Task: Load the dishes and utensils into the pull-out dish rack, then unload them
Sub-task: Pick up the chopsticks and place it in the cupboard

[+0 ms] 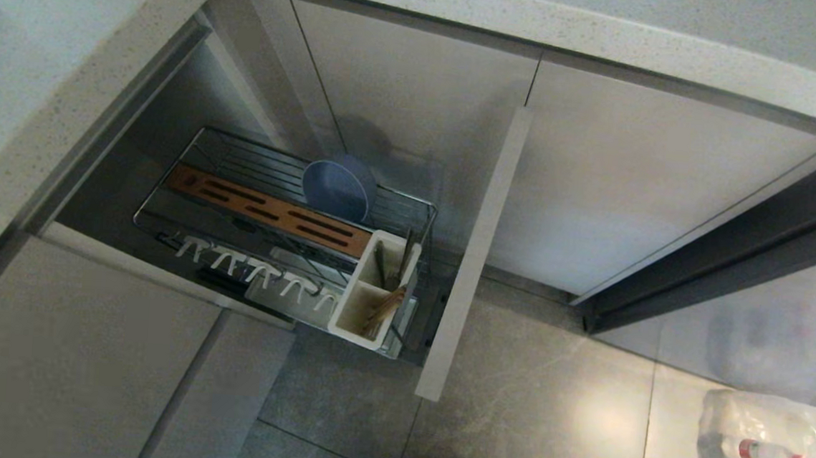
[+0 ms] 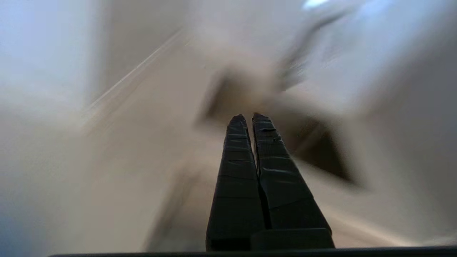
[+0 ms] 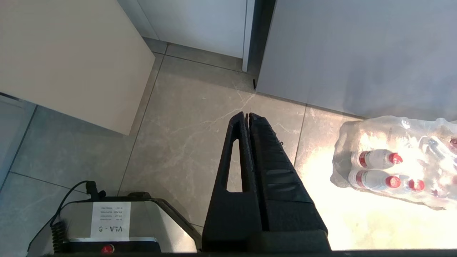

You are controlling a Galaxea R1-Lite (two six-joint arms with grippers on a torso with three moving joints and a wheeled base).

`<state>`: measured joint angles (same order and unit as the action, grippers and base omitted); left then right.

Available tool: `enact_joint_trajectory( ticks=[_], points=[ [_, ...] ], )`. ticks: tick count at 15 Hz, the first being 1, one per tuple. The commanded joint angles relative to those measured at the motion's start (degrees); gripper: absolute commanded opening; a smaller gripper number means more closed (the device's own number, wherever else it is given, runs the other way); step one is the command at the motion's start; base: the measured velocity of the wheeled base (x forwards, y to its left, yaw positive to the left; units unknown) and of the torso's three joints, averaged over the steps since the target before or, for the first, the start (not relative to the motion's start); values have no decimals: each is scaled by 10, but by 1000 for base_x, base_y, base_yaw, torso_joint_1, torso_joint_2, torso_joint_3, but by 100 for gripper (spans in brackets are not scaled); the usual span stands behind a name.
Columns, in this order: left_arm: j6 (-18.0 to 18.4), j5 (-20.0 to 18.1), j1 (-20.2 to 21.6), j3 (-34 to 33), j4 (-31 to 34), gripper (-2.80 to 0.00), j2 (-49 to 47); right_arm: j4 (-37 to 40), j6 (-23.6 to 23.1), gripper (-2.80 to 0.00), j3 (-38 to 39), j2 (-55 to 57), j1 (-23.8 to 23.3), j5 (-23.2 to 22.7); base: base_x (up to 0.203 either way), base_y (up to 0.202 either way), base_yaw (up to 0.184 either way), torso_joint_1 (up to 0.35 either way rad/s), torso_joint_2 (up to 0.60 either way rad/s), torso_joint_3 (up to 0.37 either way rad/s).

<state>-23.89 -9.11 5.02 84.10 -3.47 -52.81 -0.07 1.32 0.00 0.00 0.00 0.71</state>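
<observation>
- The pull-out dish rack (image 1: 286,228), a narrow chrome wire basket with a brown slotted wooden strip (image 1: 269,212), stands drawn out of the lower cabinet behind its beige front panel (image 1: 474,255).
- A round matte dusty-blue dish (image 1: 339,187) stands on edge in the wires just behind that strip.
- Thin light-brown wooden chopsticks (image 1: 384,310) lean in the white plastic utensil caddy (image 1: 373,289) at the rack's panel end; their long axis runs up out of the caddy.
- Neither arm shows over the rack from the head camera.
- The left gripper (image 2: 249,116) has its fingers pressed together on nothing.
- The right gripper (image 3: 247,115), fingers likewise together and empty, hangs above the grey floor tiles (image 3: 185,117), beside shrink-wrapped water bottles (image 3: 392,160), well apart from the rack.
</observation>
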Motion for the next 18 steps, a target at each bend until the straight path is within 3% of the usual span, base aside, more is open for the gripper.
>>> enact_joint_trajectory(
  ticks=[1, 3, 6, 10, 12, 15, 18],
  points=[
    [1, 34, 24, 32, 66, -280, -28, 0, 0, -280, 0, 1, 0, 0, 0, 0, 0, 0, 0, 0],
    [2, 78, 59, 93, 133, -280, -65, 0, 0, -280, 0, 0, 0, 0, 0, 0, 0, 0, 0, 0],
    [3, 182, 66, 170, 258, -280, -107, 0, 0, -280, 0, 0, 0, 0, 0, 0, 0, 0, 0, 0],
    [3, 369, 68, 219, 268, -280, -183, 0, 0, -280, 0, 1, 0, 0, 0, 0, 0, 0, 0, 0],
    [3, 392, 68, 233, 275, -280, -204, 0, 0, -280, 0, 1, 0, 0, 0, 0, 0, 0, 0, 0],
    [2, 395, 70, 237, 343, -280, -237, 0, 0, -280, 0, 1, 0, 0, 0, 0, 0, 0, 0, 0],
    [-26, 392, 85, 206, 403, -280, -255, 0, 0, -280, 0, 0, 0, 0, 0, 0, 0, 0, 0, 0]
  ],
)
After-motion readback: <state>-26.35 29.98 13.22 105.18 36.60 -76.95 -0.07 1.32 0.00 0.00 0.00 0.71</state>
